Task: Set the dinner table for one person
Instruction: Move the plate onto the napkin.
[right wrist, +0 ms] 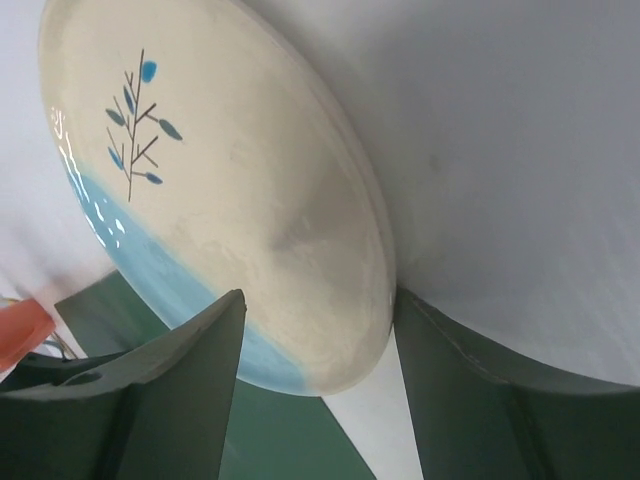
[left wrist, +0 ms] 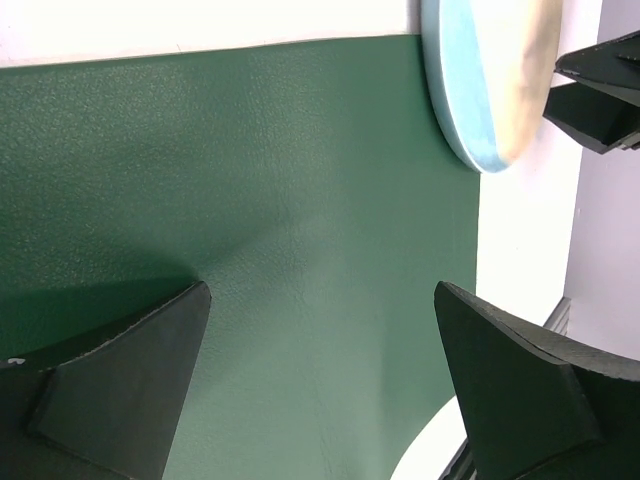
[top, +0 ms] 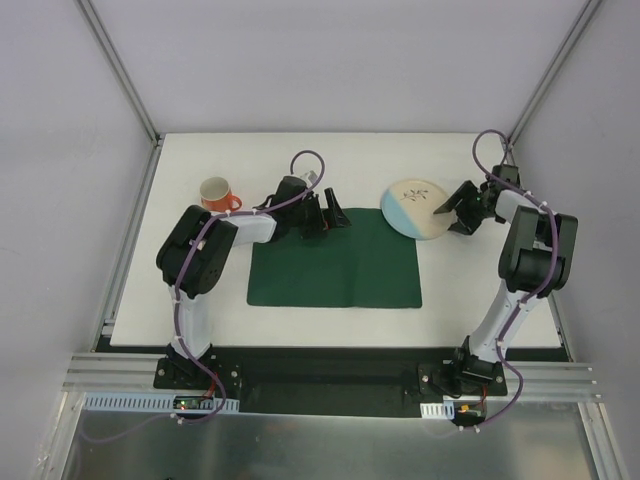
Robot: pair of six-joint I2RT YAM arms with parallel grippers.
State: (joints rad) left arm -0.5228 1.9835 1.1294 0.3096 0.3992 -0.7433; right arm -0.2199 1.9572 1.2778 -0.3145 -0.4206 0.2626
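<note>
The white dinner table carries a dark green placemat in its middle. A cream and light blue plate with a twig motif lies at the mat's far right corner, its edge over the mat. My right gripper is open, its jaws astride the plate's right rim; in the right wrist view the plate fills the space between the fingers of the gripper. My left gripper is open and empty over the mat's far edge. The plate shows there at the upper right.
An orange mug stands on the table at the far left, behind the left arm. Grey walls and metal posts enclose the table on the left, back and right. The right gripper's fingers show in the left wrist view.
</note>
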